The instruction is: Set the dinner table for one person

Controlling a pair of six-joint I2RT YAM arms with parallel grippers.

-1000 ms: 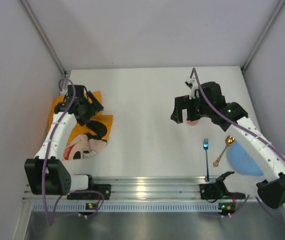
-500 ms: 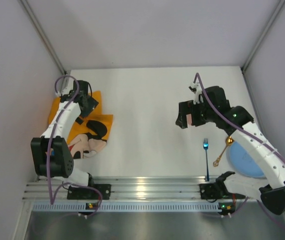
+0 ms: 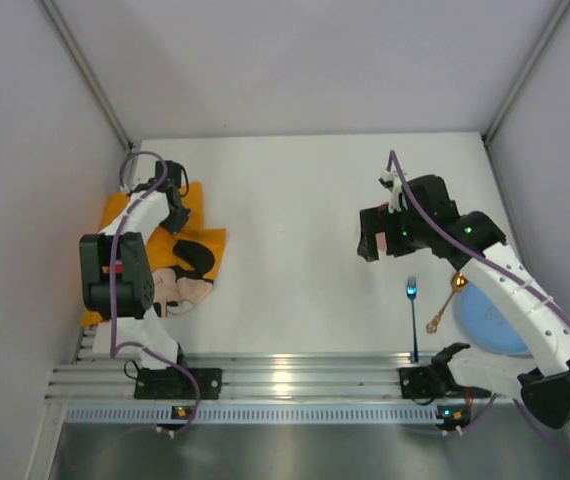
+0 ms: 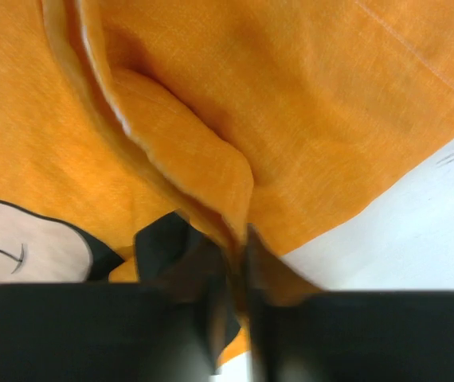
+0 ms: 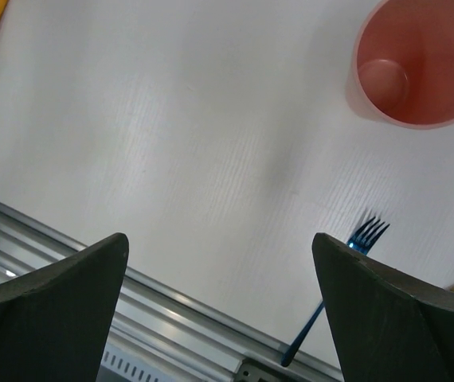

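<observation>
The orange Mickey Mouse placemat (image 3: 200, 250) lies rumpled at the left of the white dinner table (image 3: 295, 200). My left gripper (image 3: 172, 213) is down on the mat's far part. In the left wrist view its jaws (image 4: 239, 247) are shut on a raised fold of the orange cloth (image 4: 203, 159). My right gripper (image 3: 370, 235) hovers open over the right half of the table (image 5: 171, 119), nothing between its fingers (image 5: 219, 239). A pink cup (image 5: 418, 64) stands upright just beyond it.
A blue fork (image 3: 412, 315) lies at the right, handle toward the silver rails (image 3: 285, 375). A gold spoon (image 3: 446, 302) lies beside it, next to a blue plate (image 3: 493, 318) at the right edge. Grey walls enclose the table on three sides.
My left gripper has closed from wide open onto a fold of the placemat, and that arm has swung upright over the mat. The right gripper has drifted slightly right, still open.
</observation>
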